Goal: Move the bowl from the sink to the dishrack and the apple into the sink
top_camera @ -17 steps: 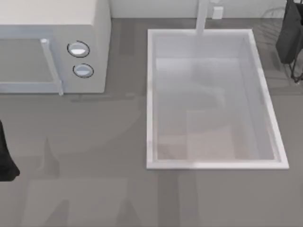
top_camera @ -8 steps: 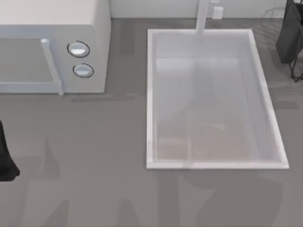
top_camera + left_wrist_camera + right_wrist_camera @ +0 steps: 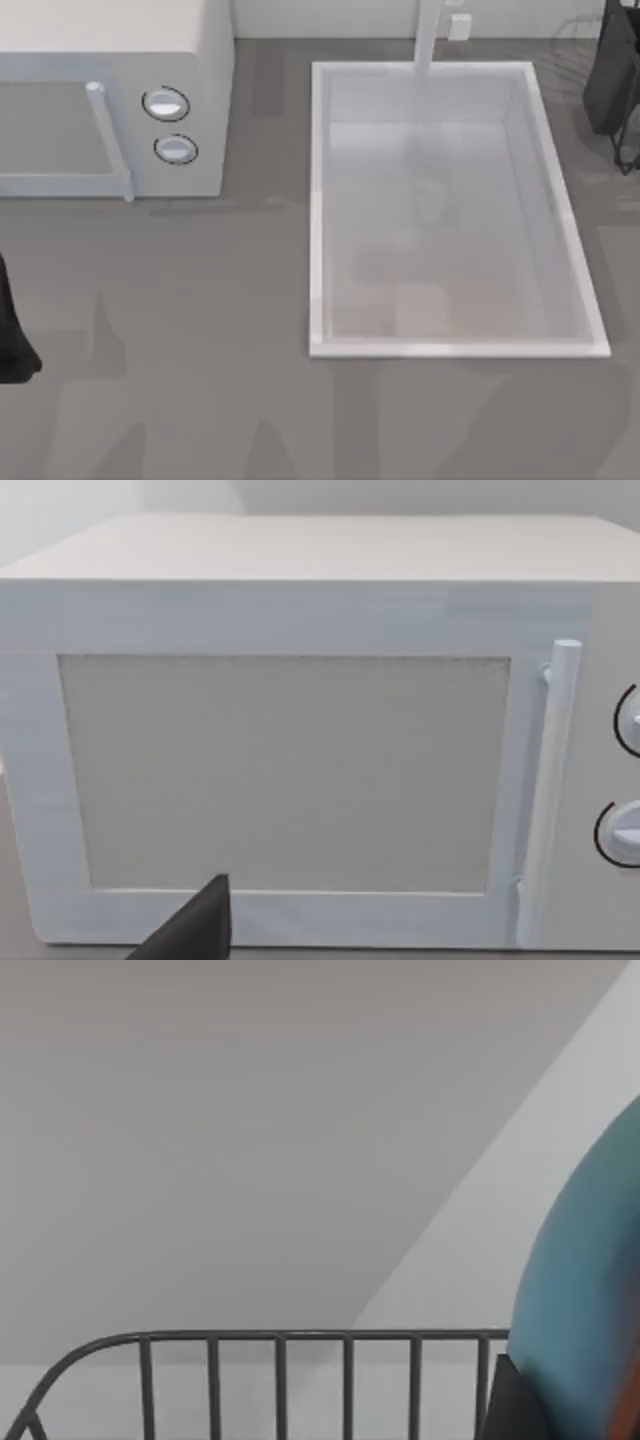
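Blue gloss of one bowl (image 3: 585, 1290) is seen at the right wrist, tilted on edge just beside and above the top rail of one dishrack (image 3: 300, 1338) — so the drop lies downward, and the right arm is the nearer. Whether the fingers clasp it cannot be told. One sink (image 3: 318, 210) sits left of the rack, one microwave (image 3: 300, 740) faces the parked left arm.

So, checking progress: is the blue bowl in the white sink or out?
Out: white rectangular sink holds nothing; glossy blue bowl sits beside dark wire dishrack.
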